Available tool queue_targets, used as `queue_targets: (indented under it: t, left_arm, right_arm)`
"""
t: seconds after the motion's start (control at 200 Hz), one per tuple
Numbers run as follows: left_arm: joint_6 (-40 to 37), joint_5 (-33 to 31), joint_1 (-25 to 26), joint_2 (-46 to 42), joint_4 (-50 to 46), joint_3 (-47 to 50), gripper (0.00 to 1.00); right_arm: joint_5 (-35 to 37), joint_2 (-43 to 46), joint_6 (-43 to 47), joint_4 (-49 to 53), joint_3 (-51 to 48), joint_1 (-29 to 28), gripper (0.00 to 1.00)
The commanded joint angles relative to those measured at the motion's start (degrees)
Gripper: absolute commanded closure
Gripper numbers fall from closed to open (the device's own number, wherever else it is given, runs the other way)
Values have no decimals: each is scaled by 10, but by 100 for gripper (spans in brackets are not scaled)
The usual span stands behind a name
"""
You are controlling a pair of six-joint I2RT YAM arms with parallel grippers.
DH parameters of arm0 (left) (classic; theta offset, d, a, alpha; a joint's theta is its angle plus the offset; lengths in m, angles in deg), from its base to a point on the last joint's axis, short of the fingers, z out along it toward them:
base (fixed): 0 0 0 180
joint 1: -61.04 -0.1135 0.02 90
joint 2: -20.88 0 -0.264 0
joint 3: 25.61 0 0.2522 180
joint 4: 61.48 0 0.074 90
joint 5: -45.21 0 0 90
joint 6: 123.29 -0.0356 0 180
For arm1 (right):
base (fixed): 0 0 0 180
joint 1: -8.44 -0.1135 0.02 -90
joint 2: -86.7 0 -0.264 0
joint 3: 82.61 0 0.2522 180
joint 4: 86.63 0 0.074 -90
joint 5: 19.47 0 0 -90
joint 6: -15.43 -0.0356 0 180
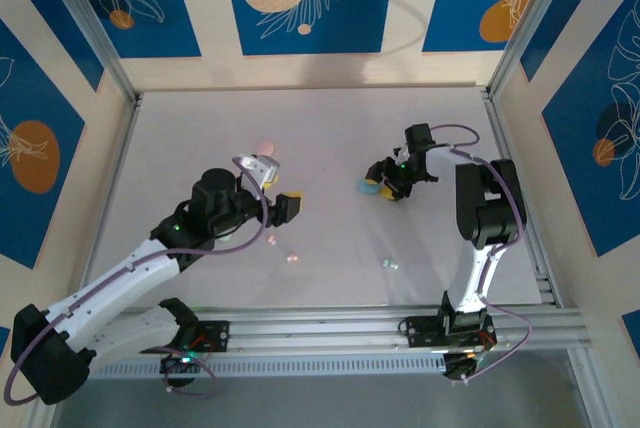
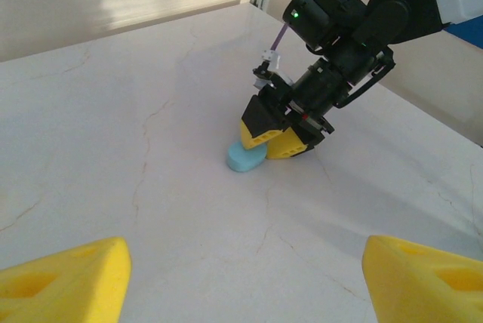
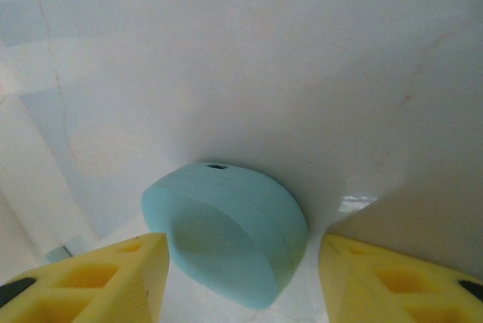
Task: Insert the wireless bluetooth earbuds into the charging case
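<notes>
Right pincer: its yellow fingers are held apart. A small gap is seen beside the case, so nothing is clamped.
Left pincer: its yellow fingers are spread wide, with bare table between them.
Pale blue rounded plastic case: it is laid on the white table top, between the tips of the right pincer.
Tiny pink plastic earbuds: two are seen lying on the table near the left pincer, well apart from the blue case.
Tiny pale blue plastic earbud: it is seen on the table, between the right pincer and the arm bases.
Pale pink round thing: it is seen faintly on the table, just past the left arm's wrist.
</notes>
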Motion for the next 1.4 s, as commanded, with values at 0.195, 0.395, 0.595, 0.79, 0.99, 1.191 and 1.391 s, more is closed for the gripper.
queue_targets:
  t: [0.195, 0.395, 0.595, 0.79, 0.99, 1.191, 1.391]
  left_arm:
    - [16, -31, -12, 7, -23, -16, 21]
    - [57, -92, -31, 28, -57, -23, 22]
    - [154, -135, -118, 35, -127, -5, 19]
    - [296, -109, -239, 14, -169, 62, 17]
    - [387, -130, -288, 40, -246, 85, 20]
    - [417, -136, -287, 125, -311, 47, 20]
    - [438, -118, -287, 172, -298, 42, 20]
  right_arm:
    - [65, 81, 19, 61, 5, -11, 40]
    - [115, 149, 27, 56, -15, -54, 41]
    - [166, 203, 48, 36, -20, -149, 41]
    - [216, 209, 114, -44, -17, -306, 41]
    - [283, 143, 125, -8, 60, -392, 41]
    - [291, 150, 88, -21, 48, -396, 40]
    - [298, 171, 79, -15, 19, -386, 40]
